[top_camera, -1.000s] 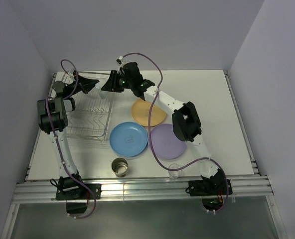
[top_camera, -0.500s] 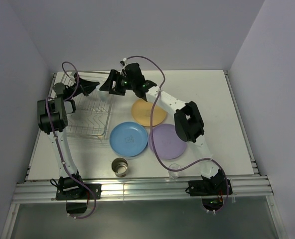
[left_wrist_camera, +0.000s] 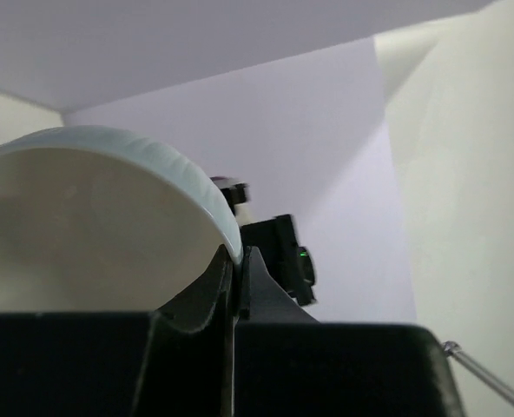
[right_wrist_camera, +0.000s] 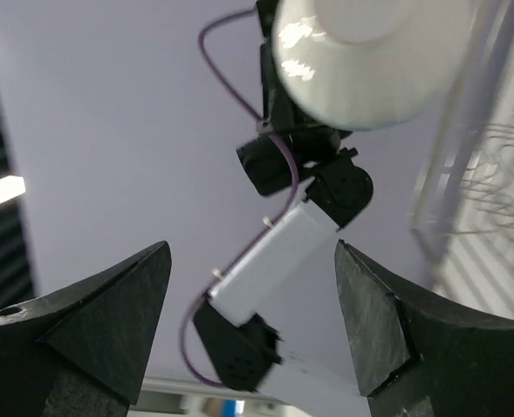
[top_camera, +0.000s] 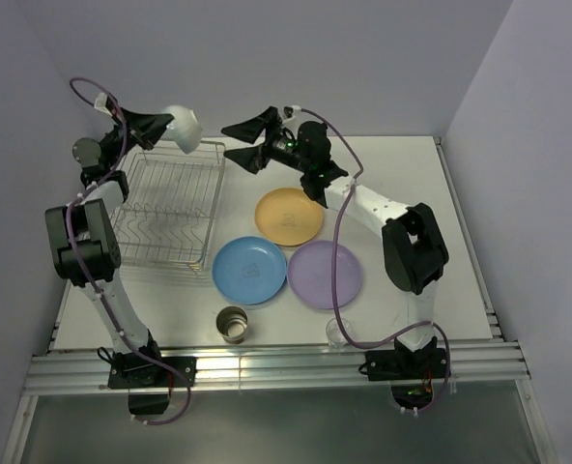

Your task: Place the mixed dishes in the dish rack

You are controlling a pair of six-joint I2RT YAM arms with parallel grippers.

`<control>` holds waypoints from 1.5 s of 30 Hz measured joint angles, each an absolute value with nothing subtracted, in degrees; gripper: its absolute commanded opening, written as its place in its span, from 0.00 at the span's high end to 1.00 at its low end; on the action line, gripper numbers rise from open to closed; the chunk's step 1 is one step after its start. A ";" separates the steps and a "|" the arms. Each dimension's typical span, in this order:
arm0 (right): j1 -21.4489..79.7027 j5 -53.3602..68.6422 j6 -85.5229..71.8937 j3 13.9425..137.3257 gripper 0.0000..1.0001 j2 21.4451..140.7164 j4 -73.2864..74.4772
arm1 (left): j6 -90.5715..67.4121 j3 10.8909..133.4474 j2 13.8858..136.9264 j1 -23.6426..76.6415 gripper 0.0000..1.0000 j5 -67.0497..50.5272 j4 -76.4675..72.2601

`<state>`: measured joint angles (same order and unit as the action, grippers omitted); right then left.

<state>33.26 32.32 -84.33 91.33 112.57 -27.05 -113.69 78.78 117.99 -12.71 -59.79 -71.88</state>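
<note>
On white tbl (top_camera: 412, 193), wire rack (top_camera: 165, 208), lilac walls (top_camera: 267, 58)

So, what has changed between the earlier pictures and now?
The left hand, shut on the rim of the white bowl, rose, so the bowl is now held above the far edge of the dish rack. The right hand opened and drew away to the right, seemingly letting go of the bowl. The blue plate, purple plate, yellow-orange plate, cup and glass stayed put.
</note>
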 measured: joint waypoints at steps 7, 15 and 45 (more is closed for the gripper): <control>33.17 29.15 -106.06 80.86 0.16 111.09 -46.35 | -113.71 72.82 106.67 -10.44 1.00 -49.25 -74.08; 34.15 23.14 -112.90 78.78 0.11 111.83 -60.62 | -113.69 63.96 102.13 -4.86 1.00 -37.65 -72.20; 40.45 10.24 -114.56 92.77 0.05 119.61 -62.30 | -113.69 69.76 97.23 1.87 1.00 -23.94 -71.92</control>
